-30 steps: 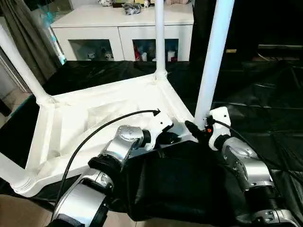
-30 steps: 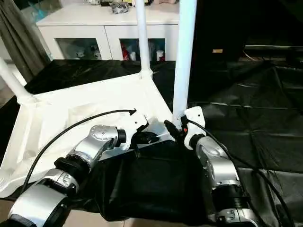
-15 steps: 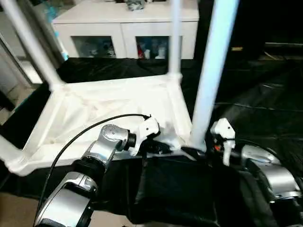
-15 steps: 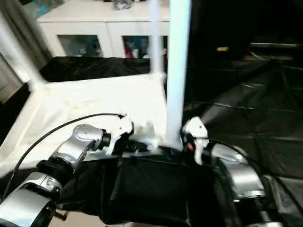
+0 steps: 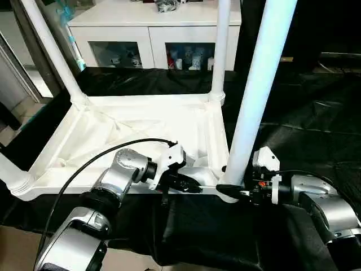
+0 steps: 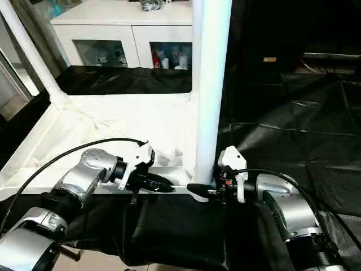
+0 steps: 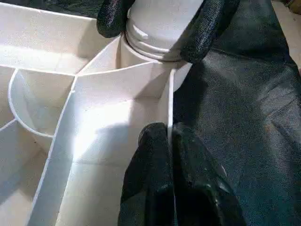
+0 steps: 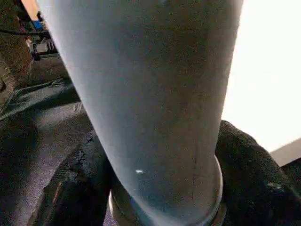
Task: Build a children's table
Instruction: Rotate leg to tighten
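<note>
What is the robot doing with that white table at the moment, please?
The children's table lies upside down on the black cloth, legs pointing up. The right end effector grips the base of the near leg at its corner socket, while the left end effector pinches the table's near edge, steadying it.

Left pincer (image 5: 189, 185) clamped on tabletop edge; right pincer (image 5: 230, 190) closed around leg base; forearms converge inward.

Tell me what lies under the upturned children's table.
The children's table lies ribbed side up on a black cloth, which spreads out beyond its rim. What the cloth covers is hidden, as is the tabletop's face pressed against it.
</note>
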`<state>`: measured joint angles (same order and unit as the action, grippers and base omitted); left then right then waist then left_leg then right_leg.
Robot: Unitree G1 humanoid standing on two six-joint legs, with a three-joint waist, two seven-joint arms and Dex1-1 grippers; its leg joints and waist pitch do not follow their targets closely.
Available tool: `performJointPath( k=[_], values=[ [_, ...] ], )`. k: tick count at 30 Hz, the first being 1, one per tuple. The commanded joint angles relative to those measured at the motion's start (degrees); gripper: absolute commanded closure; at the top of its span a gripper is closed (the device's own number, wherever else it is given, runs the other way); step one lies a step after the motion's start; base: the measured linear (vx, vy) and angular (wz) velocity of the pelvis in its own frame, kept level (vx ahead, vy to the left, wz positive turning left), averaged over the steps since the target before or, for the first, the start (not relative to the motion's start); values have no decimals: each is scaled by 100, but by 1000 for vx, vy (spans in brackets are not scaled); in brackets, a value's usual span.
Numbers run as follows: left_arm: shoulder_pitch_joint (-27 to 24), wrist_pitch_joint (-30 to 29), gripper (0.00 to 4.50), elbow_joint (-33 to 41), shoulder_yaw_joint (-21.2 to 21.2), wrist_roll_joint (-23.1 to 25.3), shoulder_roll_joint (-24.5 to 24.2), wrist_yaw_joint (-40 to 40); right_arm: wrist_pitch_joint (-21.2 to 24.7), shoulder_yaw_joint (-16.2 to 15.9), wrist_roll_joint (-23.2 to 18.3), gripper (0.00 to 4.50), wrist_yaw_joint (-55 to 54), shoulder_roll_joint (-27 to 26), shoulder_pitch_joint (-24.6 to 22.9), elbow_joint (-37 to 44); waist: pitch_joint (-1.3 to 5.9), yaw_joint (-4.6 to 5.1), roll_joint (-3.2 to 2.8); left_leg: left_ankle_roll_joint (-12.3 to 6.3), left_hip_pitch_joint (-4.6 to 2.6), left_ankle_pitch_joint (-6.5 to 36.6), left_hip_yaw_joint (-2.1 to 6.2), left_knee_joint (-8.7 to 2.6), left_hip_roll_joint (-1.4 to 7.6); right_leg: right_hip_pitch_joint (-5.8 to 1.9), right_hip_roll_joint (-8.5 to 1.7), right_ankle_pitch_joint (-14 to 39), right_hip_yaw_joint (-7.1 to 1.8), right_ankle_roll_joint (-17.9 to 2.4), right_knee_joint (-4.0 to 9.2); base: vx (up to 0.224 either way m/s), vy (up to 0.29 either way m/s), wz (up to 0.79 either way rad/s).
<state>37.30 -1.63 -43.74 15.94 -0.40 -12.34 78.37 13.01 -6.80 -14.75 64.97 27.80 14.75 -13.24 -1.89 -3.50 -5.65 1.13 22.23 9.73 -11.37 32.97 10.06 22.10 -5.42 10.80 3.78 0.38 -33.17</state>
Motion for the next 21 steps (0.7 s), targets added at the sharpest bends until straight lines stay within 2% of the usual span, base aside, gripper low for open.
performJointPath(
  k=[1, 3, 4, 5, 6, 7, 8, 9, 10, 11, 13, 14, 15, 17, 18, 20, 21],
  values=[
    [-19, -49, 450, 219, -111, -247, 51, -42, 51, -150, -48, 184, 56, -121, 10, 41, 331, -18, 179, -667, -96, 1045, 133, -322, 334, -223, -352, 970, -196, -1442, 338, 0, 0, 0],
    [-20, -29, 450, 206, -128, -226, 78, -158, 105, -109, -67, 185, -68, -190, 1, 19, 327, -16, 183, -678, -93, 1044, 132, -321, 327, -220, -349, 1012, -193, -1436, 344, 0, 0, 0],
    [62, 70, 450, 19, -163, -53, 167, -672, 261, 99, -30, 186, -748, -488, 82, -201, 316, -7, 180, -643, -96, 1082, 131, -326, 325, -205, -344, 1121, -196, -1412, 359, 0, 0, 0],
    [72, 80, 450, -2, -166, -34, 176, -726, 276, 121, -24, 186, -821, -519, 92, -225, 312, 0, 168, -600, -104, 1132, 134, -333, 324, -191, -344, 1203, -196, -1400, 366, 0, 0, 0],
    [131, 69, 450, -113, -188, 49, 235, -1003, 292, 196, 84, 186, -1219, -657, 142, -384, 309, 28, 193, -499, -93, 1253, 147, -354, 319, -218, -349, 1380, -187, -1357, 375, 0, 0, 0],
    [219, 85, 450, -272, -241, 128, 340, -1400, 273, 255, 248, 187, -1702, -819, 197, -593, 304, 60, 187, -436, -96, 1271, 151, -356, 311, -193, -340, 1434, -191, -1332, 378, 0, 0, 0],
    [310, 115, 450, -427, -307, 176, 463, -1788, 204, 272, 436, 187, -2129, -950, 240, -795, 291, 100, 174, -284, -125, 1484, 163, -379, 306, -182, -344, 1656, -188, -1296, 407, 0, 0, 0],
    [372, 88, 450, -511, -343, 206, 560, -2059, 184, 303, 535, 187, -2445, -1063, 273, -933, 281, 151, 186, -177, -130, 1625, 170, -389, 293, -182, -338, 1796, -188, -1256, 426, 0, 0, 0],
    [460, 32, 450, -615, -381, 253, 697, -2452, 192, 375, 636, 187, -2921, -1238, 333, -1100, 281, 169, 179, -127, -151, 1722, 168, -398, 301, -162, -345, 1848, -207, -1223, 447, 0, 0, 0],
    [460, 32, 450, -615, -381, 253, 697, -2452, 192, 375, 636, 187, -2921, -1238, 333, -1100, 278, 181, 183, -117, -165, 1779, 170, -397, 297, -157, -341, 1858, -208, -1225, 452, 0, 0, 0],
    [638, -59, 450, -826, -466, 292, 1013, -3241, 261, 515, 803, 187, -3850, -1631, 476, -1412, 273, 200, 190, -106, -157, 1862, 179, -405, 284, -168, -347, 2011, -209, -1142, 482, 0, 0, 0],
    [643, -60, 450, -832, -469, 292, 1023, -3263, 262, 518, 808, 187, -3873, -1642, 481, -1420, 269, 206, 191, -108, -155, 1860, 169, -402, 275, -156, -339, 2028, -213, -1122, 487, 0, 0, 0],
    [686, -68, 450, -887, -497, 282, 1110, -3458, 270, 534, 855, 187, -4076, -1746, 521, -1492, 274, 202, 164, -92, -164, 1881, 175, -402, 272, -159, -343, 2050, -213, -1090, 501, 0, 0, 0],
    [756, 53, 450, -996, -455, 352, 1297, -3635, 138, 311, 1054, 187, -4128, -1949, 610, -1570, 283, 197, 141, -118, -155, 1845, 179, -404, 272, -169, -336, 1841, -213, -1090, 485, 0, 0, 0],
    [771, 88, 450, -1032, -434, 375, 1330, -3627, 66, 257, 1062, 187, -4077, -1986, 625, -1582, 283, 198, 160, -154, -146, 1840, 173, -399, 266, -171, -336, 1813, -213, -1090, 493, 0, 0, 0],
    [753, 154, 450, -1030, -389, 389, 1316, -3512, -7, 232, 961, 131, -3867, -1997, 625, -1520, 294, 181, 138, -259, -132, 1736, 169, -385, 260, -188, -350, 1731, -215, -1091, 484, 0, 0, 0],
    [738, 189, 450, -1021, -367, 396, 1300, -3453, -25, 231, 917, 117, -3783, -1995, 624, -1490, 296, 185, 152, -294, -123, 1704, 166, -381, 257, -192, -347, 1719, -214, -1084, 488, 0, 0, 0]
  ],
)
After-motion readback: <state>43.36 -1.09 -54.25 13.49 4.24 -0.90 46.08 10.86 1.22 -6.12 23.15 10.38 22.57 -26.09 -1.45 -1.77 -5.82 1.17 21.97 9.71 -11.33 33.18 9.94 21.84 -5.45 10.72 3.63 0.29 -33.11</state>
